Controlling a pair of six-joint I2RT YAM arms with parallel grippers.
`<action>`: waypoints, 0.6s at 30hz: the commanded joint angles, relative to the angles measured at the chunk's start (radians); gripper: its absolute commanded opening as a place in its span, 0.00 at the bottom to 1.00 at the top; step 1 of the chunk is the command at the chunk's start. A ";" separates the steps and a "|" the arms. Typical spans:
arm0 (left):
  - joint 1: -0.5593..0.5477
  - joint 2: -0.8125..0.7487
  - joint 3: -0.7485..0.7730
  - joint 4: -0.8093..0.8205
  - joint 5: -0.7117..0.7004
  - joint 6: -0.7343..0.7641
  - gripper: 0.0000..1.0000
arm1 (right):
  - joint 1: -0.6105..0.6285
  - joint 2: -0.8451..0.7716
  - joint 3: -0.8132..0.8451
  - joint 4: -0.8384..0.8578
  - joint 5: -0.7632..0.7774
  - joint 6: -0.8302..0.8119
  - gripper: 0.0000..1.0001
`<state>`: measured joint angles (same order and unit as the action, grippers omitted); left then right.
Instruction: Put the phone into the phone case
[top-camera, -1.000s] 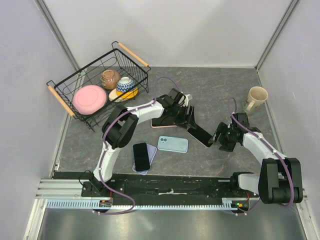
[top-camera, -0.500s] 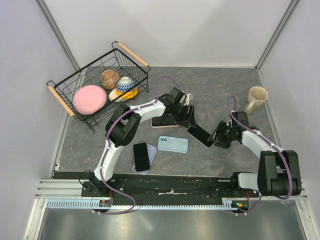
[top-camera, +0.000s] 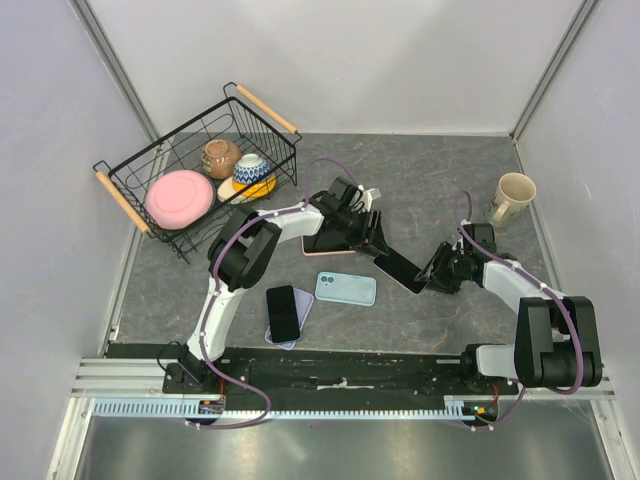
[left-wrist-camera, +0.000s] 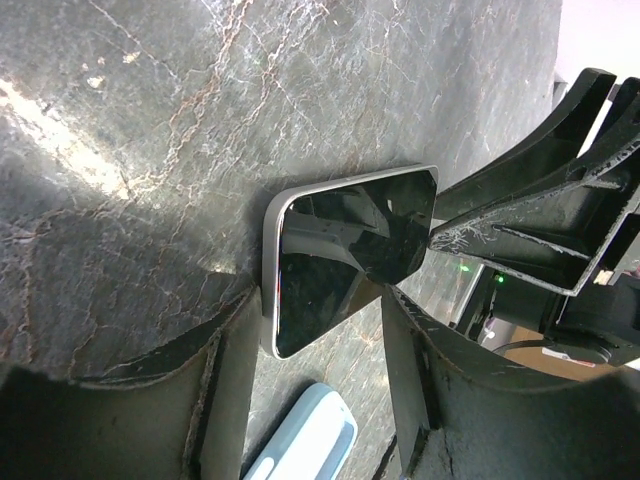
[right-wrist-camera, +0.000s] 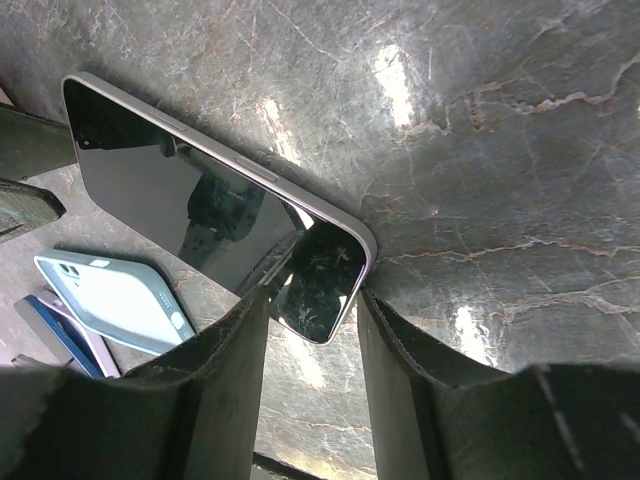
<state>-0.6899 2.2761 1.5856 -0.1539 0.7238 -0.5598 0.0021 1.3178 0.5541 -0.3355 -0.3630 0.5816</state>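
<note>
On the table (top-camera: 430, 185), left end effector (top-camera: 377, 249), right end effector (top-camera: 432, 279), both half-spread astride phone (top-camera: 401, 270) ends

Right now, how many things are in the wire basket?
4: pink dish front left, brown pot at the back, blue-patterned bowl on the right, yellow item beside it. More may be hidden.

My left gripper (left-wrist-camera: 320, 315) and right gripper (right-wrist-camera: 312, 300) straddle both ends of the phone (top-camera: 400, 271); the blue case (top-camera: 346, 288) lies near its left side (not touching), and bare table (top-camera: 430, 180) opens behind toward the mug (top-camera: 512, 195).
</note>
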 joint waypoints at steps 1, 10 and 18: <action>-0.017 -0.026 -0.029 0.106 0.150 -0.063 0.56 | 0.003 0.014 -0.025 0.081 -0.016 0.021 0.47; -0.033 -0.039 -0.052 0.178 0.200 -0.091 0.54 | 0.003 -0.002 -0.028 0.104 -0.040 0.032 0.46; -0.042 -0.052 -0.098 0.321 0.233 -0.183 0.40 | 0.003 -0.020 -0.037 0.112 -0.051 0.035 0.45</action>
<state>-0.7048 2.2753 1.4906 0.0509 0.8597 -0.6662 -0.0036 1.3144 0.5301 -0.2802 -0.3882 0.6067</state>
